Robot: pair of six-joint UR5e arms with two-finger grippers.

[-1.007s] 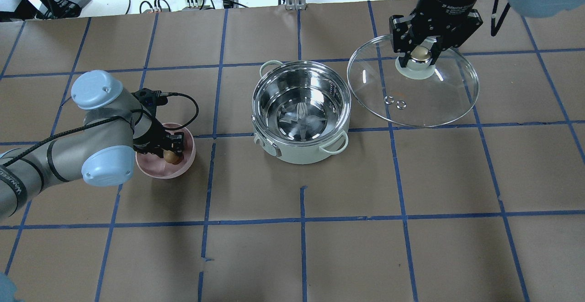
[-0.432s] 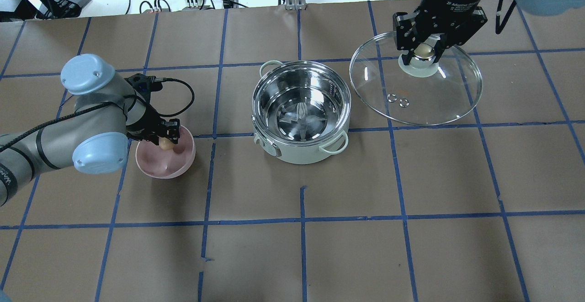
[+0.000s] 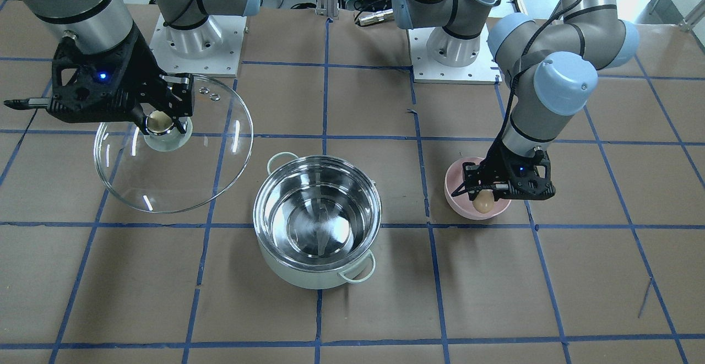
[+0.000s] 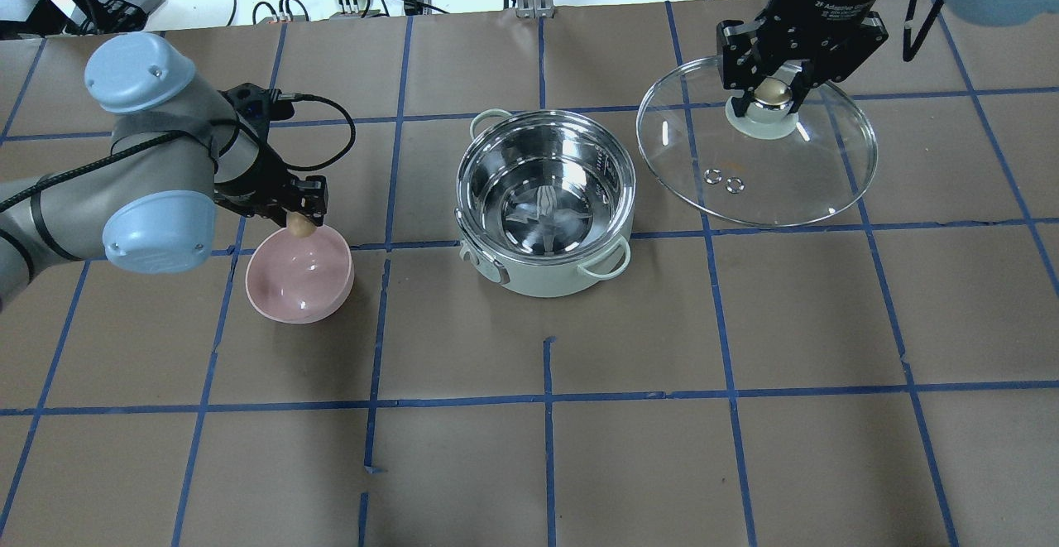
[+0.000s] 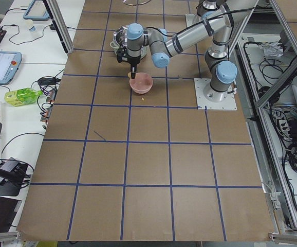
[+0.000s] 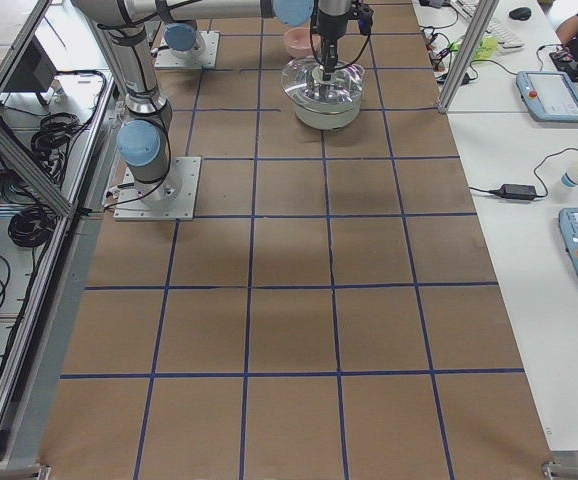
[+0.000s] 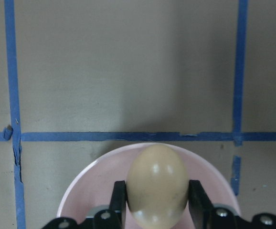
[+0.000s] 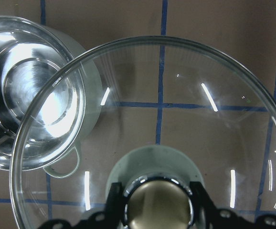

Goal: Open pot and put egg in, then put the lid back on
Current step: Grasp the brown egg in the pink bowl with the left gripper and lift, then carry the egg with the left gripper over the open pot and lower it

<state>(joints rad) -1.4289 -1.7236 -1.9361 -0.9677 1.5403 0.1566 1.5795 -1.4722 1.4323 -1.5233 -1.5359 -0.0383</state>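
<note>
The left jaws clench the egg [image 7: 157, 186] over the pink bowl [image 4: 289, 286], left of the pot [image 4: 538, 280], which stands open mid-worktop [image 4: 745, 323]. Right of it, the right jaws grasp the lid [image 4: 769, 183] by its knob [image 4: 774, 92].

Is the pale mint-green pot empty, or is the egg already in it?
Empty. The wide mint-green pot shows only bare shiny steel inside; the small tan-brown egg is clamped in the left gripper over the round pink bowl.
</note>
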